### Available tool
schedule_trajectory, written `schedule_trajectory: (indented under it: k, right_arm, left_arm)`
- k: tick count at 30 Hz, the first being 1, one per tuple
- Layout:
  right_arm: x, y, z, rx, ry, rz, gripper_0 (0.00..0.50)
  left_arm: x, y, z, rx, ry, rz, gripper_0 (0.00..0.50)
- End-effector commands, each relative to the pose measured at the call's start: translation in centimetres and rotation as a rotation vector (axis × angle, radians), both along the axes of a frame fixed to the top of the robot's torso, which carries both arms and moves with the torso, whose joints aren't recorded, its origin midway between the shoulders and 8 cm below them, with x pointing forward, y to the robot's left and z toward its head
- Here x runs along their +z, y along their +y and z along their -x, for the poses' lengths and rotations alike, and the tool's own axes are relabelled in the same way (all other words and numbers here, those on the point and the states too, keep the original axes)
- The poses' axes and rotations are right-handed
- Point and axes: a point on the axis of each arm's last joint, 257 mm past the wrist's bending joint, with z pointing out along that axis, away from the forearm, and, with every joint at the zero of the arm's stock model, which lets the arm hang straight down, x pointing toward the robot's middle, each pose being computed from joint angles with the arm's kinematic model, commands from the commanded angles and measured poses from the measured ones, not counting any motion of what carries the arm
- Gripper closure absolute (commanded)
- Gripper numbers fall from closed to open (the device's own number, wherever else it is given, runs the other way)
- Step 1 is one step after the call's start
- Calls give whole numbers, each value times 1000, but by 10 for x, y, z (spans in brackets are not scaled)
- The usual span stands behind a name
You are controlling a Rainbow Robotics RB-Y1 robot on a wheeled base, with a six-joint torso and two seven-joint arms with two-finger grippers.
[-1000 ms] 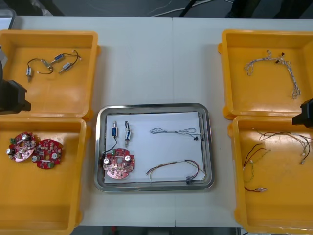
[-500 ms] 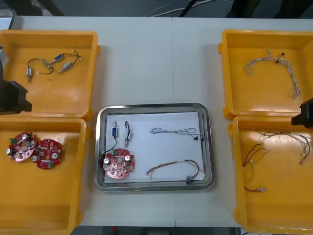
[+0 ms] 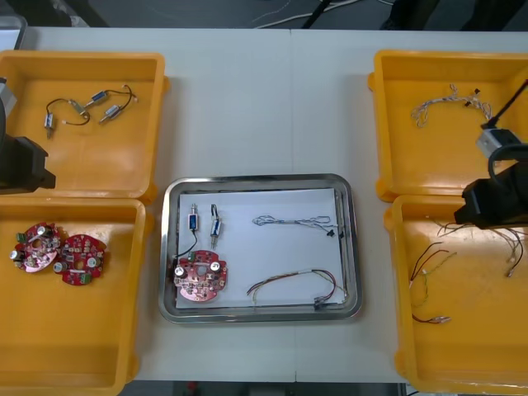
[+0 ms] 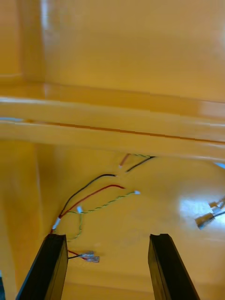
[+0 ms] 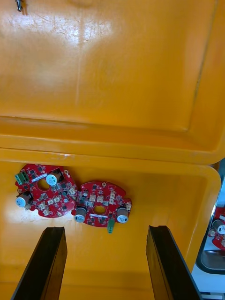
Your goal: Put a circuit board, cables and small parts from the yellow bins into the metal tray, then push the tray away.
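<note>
Inward over the near-right yellow bin (image 3: pixel 462 338) the right gripper (image 3: pixel 493 204) has swung since a second ago. Four bins flank one metal tray (image 3: pixel 167 247), which holds one round red circuit board (image 3: pixel 199 279), two cables (image 3: pixel 293 279) and two small metal parts (image 3: pixel 204 221). Two more boards (image 5: pixel 101 204) lie in the near-left bin (image 3: pixel 82 346). The right fingers (image 4: pixel 54 262) are spread wide and empty above loose wires (image 4: pixel 96 191). The left gripper (image 5: pixel 105 232) is likewise spread, touching nothing.

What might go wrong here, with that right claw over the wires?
The open right gripper hangs over thin, crossing cables in the near right bin; it may lift several together or snag one. The tray sits close to the bins on both sides, so a crooked push might catch a bin edge. The left gripper hangs open near the boards.
</note>
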Motion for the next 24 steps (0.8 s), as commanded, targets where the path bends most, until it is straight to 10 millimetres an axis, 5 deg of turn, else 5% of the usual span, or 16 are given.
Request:
schedule_trajectory:
  k: [1,15,24]
  right_arm:
    - [21,39,-9,135,-41,68,0]
    - [5,144,4,500,-12,186,0]
    - [-5,192,20,689,1,258,0]
  left_arm:
    - [14,13,5,-8,-24,-46,0]
    - [13,13,5,-7,-23,-45,0]
    - [13,13,5,-7,-23,-45,0]
